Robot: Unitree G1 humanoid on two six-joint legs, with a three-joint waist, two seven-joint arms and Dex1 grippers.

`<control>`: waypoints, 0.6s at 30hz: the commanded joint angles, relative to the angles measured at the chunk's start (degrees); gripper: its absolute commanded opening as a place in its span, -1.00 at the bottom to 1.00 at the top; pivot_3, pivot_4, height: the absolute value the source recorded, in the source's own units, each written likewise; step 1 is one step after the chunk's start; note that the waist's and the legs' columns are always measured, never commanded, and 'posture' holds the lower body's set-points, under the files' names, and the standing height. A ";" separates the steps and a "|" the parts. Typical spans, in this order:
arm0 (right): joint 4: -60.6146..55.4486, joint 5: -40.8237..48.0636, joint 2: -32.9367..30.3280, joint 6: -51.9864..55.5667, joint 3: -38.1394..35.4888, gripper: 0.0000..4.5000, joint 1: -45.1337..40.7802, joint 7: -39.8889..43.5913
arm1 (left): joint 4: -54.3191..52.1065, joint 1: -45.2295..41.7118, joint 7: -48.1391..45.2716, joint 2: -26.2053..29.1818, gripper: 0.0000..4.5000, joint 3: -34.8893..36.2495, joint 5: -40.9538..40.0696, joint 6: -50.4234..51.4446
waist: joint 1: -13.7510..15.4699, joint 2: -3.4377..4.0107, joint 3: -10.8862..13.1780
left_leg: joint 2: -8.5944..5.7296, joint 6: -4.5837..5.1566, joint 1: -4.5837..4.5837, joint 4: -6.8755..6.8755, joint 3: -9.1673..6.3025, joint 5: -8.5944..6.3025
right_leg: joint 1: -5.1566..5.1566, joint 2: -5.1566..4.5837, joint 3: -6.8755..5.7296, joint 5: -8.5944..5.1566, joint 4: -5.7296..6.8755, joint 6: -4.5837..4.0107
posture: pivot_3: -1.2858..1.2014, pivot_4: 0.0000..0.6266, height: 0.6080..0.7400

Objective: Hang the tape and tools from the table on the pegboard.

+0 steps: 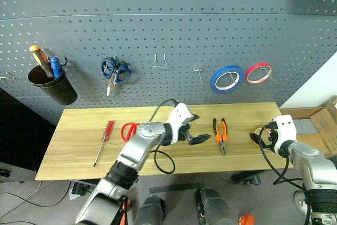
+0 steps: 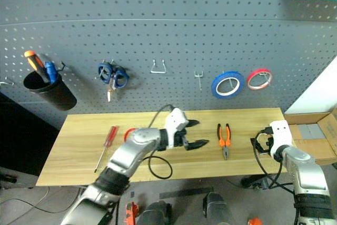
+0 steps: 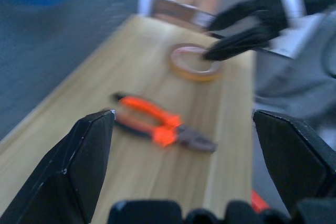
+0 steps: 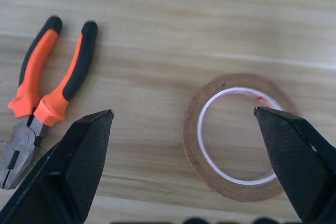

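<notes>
Across the head views, the light wooden table stands against the dark grey pegboard. On the tabletop lie, from the robot's left to its right, the slim red-handled screwdriver, the red-handled scissors, partly hidden behind the left arm, the orange-and-black pliers, and the yellow-tan tape near the right end of the table. On the pegboard hang a black cup holding an orange-handled screwdriver, blue-handled scissors, a blue tape ring and a red tape ring. The left arm is bent across the middle of the table, and the left gripper points sideways toward the pliers with its two black fingers spread apart and nothing between them. The right arm reaches in from the right edge, and the right gripper is angled down above the tape.

From the left wrist, the fingers stand wide apart; between them, farther along the table, lie the pliers, and beyond those the tape with the right gripper just over it.

From the right wrist, the fingers are spread wide and empty, framing the bare wood; the tape lies flat beside one finger, and the pliers lie beside the other.
</notes>
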 commanded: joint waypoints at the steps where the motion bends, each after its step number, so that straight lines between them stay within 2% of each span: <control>1: 2.81 -0.09 -0.93 -1.72 0.67 1.00 -2.27 2.06 | 5.96 -3.38 -1.46 -2.39 0.99 -0.55 1.84 -6.30 | -0.53 0.01 0.62 | 0.00 0.01 -0.03 0.00 0.00 0.00 | 0.03 0.00 0.01 0.00 0.00 0.00 | -0.05 -0.08 1.00; 7: 11.32 -1.76 -1.41 -6.05 2.76 1.00 -6.31 4.45 | 14.68 -7.61 -3.67 -5.45 0.99 -0.82 4.15 -12.10 | -1.10 -0.03 2.09 | 0.03 0.14 -0.05 0.01 0.04 -0.08 | -0.05 -0.01 0.06 0.01 0.02 0.00 | -0.04 0.02 1.00; 18: 28.77 -3.21 -1.19 -9.80 3.00 1.00 -13.84 6.75 | 22.74 -11.07 -5.30 -9.49 0.99 -0.23 6.93 -16.77 | -0.87 -0.12 4.45 | 0.11 0.17 -0.13 0.05 0.03 -0.10 | -0.13 -0.21 0.11 0.09 0.03 0.17 | -0.02 0.13 1.00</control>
